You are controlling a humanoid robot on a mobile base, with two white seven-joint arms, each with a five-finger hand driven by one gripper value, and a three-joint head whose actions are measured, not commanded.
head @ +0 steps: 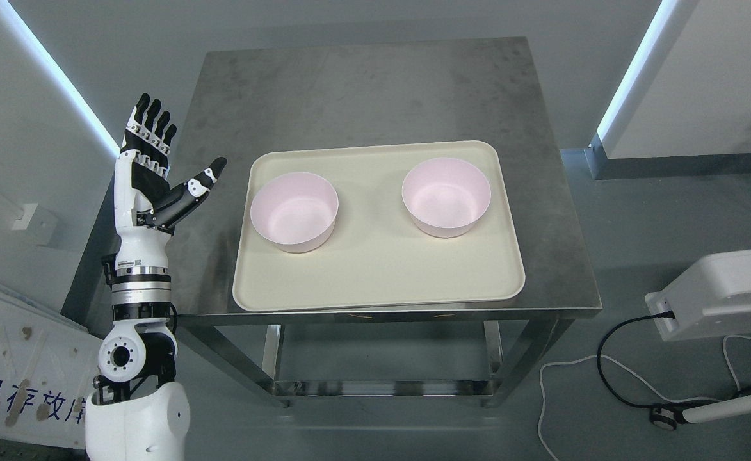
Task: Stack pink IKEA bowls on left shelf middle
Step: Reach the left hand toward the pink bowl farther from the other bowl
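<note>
Two pink bowls stand upright and apart on a cream tray (375, 282). The left bowl (294, 211) is near the tray's left side, the right bowl (446, 196) toward its back right. My left hand (161, 166) is raised over the table's left edge, well left of the left bowl. Its fingers are straight and spread, the thumb points toward the tray, and it holds nothing. My right arm does not show.
The tray lies on a steel table (375, 89) with bare metal behind it and a lower frame beneath. A white device (721, 291) with cables sits on the floor at the right. A white panel (10, 358) leans at the lower left.
</note>
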